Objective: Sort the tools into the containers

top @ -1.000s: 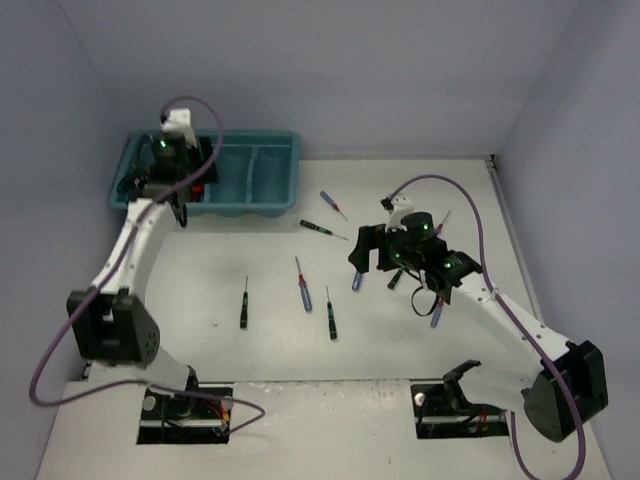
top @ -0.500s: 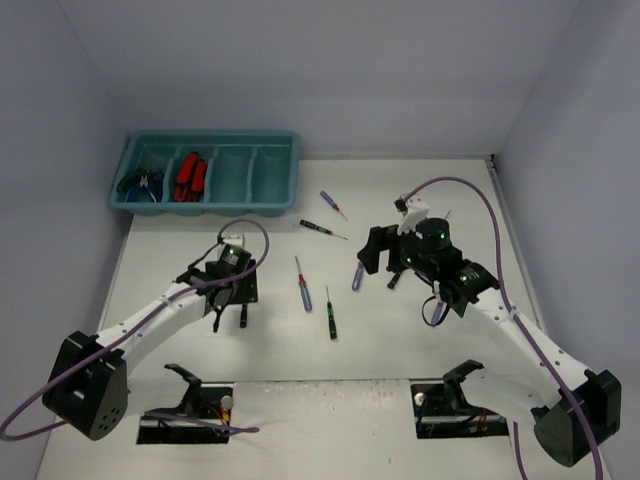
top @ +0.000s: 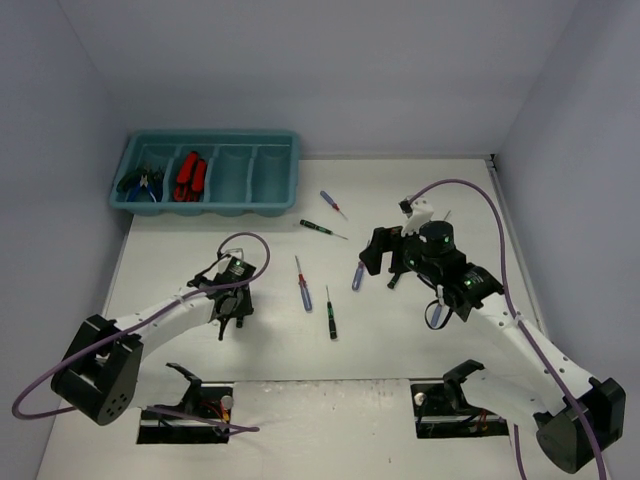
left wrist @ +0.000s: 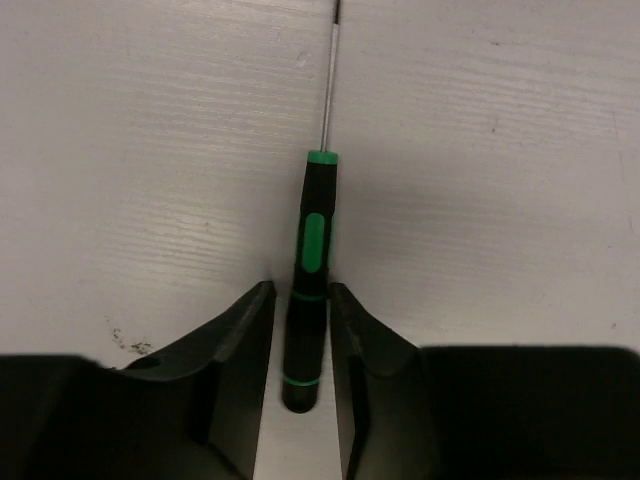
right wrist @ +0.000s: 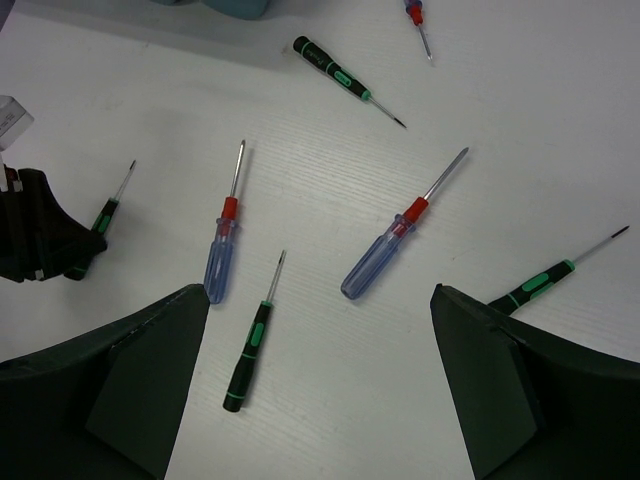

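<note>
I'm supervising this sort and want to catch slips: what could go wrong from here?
The left gripper flanks only the butt end of the green-and-black thin screwdriver; gripped there, it might pivot or slip. The open right gripper hangs over the blue-handled screwdriver, with another blue-handled screwdriver close enough to get nudged.

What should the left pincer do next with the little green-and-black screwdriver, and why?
Probably finish squeezing shut. The left pincer straddles the thin green-and-black screwdriver lying flat on the white table, handle between its fingers, with a sliver of gap showing, so it isn't firmly held for lifting yet.
</note>
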Action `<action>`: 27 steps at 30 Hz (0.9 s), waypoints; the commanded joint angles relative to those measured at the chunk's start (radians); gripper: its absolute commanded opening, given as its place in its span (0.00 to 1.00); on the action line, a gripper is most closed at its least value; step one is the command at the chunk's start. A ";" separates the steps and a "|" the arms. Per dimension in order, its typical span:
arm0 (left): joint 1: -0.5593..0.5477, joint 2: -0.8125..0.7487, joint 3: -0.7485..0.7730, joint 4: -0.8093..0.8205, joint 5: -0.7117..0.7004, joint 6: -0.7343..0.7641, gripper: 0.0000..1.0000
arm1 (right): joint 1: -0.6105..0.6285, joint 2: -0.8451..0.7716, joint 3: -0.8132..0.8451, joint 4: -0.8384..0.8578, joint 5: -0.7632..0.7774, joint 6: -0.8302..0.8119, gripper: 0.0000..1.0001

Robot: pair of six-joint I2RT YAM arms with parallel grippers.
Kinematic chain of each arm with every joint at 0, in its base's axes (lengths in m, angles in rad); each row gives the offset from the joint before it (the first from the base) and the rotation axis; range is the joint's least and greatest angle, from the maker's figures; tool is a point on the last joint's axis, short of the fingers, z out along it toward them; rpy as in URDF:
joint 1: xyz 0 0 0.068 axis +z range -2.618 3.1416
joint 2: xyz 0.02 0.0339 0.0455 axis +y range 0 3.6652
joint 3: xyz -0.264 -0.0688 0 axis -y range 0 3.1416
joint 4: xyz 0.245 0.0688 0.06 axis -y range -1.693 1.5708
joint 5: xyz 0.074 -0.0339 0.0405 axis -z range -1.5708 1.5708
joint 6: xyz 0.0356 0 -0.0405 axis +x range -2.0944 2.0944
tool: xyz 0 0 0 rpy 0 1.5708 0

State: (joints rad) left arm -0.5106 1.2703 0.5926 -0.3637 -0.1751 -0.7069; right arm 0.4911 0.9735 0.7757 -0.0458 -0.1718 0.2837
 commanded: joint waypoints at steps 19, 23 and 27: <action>0.274 0.306 0.940 -0.109 0.081 0.483 0.00 | -0.005 -0.006 0.027 0.012 0.041 0.015 0.92; 0.343 0.543 1.159 -0.106 0.143 0.539 0.00 | -0.005 0.008 0.019 0.011 0.033 0.034 0.92; 0.387 0.731 1.370 -0.096 0.171 0.578 0.00 | -0.005 0.009 0.003 0.011 0.025 0.053 0.92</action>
State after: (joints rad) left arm -0.1594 1.8809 1.7834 -0.4784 -0.0664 -0.2175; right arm 0.4911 0.9755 0.7757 -0.0755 -0.1515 0.3083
